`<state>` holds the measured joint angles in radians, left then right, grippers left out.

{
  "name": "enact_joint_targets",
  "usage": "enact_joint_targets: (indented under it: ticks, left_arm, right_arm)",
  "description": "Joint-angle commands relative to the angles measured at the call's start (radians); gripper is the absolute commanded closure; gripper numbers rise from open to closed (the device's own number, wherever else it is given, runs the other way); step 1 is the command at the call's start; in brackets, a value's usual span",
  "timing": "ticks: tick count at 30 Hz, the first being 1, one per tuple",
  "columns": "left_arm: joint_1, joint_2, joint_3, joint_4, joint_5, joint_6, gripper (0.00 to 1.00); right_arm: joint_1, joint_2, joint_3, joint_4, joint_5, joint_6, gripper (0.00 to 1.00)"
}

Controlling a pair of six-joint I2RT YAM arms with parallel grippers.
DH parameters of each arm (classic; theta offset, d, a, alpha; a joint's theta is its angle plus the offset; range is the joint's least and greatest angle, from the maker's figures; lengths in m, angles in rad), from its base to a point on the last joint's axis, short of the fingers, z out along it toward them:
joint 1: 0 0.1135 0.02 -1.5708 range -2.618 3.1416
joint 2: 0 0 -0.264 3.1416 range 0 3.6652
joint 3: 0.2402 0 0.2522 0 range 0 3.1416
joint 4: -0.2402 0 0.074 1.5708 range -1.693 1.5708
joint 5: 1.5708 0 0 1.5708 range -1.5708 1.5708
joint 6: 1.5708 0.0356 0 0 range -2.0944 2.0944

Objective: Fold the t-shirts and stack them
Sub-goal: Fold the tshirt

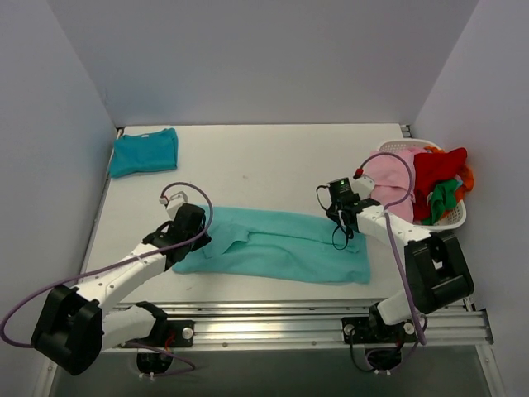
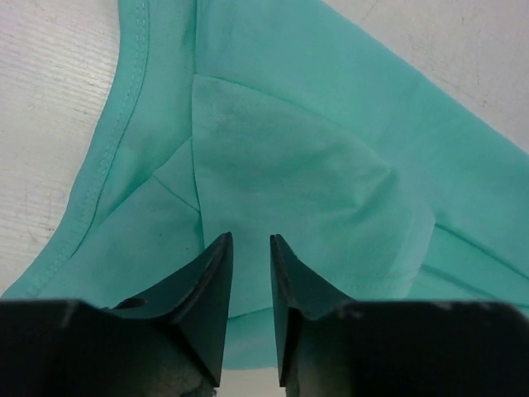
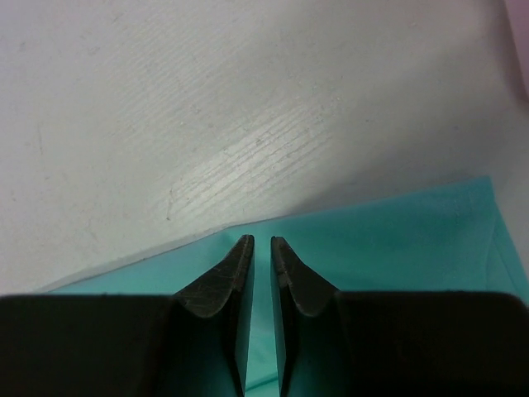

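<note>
The light turquoise t-shirt [image 1: 277,244] lies flat in a long folded strip across the middle of the table. The darker teal-blue t-shirt [image 1: 145,151] lies folded at the back left. My left gripper [image 1: 192,227] is low over the strip's left end, above a sleeve flap [image 2: 281,165]. Its jaws are almost shut with only a slim gap, and nothing is between them [image 2: 248,240]. My right gripper [image 1: 340,207] is at the strip's far right edge [image 3: 388,219]. Its jaws are also almost shut and empty [image 3: 261,241].
A white basket [image 1: 450,217] at the right edge holds pink, red, green and orange garments. Walls enclose the table on the left, back and right. A metal rail [image 1: 331,318] runs along the near edge.
</note>
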<state>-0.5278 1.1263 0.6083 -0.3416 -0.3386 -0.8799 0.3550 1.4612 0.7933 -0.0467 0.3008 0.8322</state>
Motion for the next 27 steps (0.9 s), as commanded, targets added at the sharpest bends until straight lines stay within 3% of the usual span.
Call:
enact_joint_targets:
  ticks: [1,7,8,10,21,27]
  left_arm:
    - [0.012,0.068,0.018,0.116,-0.023,-0.008,0.68]
    - [0.061,0.196,0.002,0.222,0.033,-0.002,0.85]
    - [0.071,0.210,-0.004,0.234,0.039,-0.002,0.93]
    - [0.098,0.259,-0.007,0.268,0.053,0.005,0.98]
    - [0.158,0.556,0.169,0.311,0.085,0.067,0.98]
    - [0.166,0.791,0.491,0.212,0.112,0.154,0.98]
  right_arm:
    - [-0.001,0.043,0.014,0.028,0.000,-0.015,0.90]
    - [-0.001,0.114,-0.023,0.074,-0.035,-0.010,0.98]
    - [-0.002,0.122,-0.026,0.076,-0.035,-0.010,0.98]
    - [-0.004,0.140,-0.028,0.082,-0.040,-0.012,0.99]
    - [0.009,0.087,-0.092,0.087,-0.117,-0.015,1.00]
    - [0.036,0.015,-0.184,0.099,-0.172,-0.004,1.00]
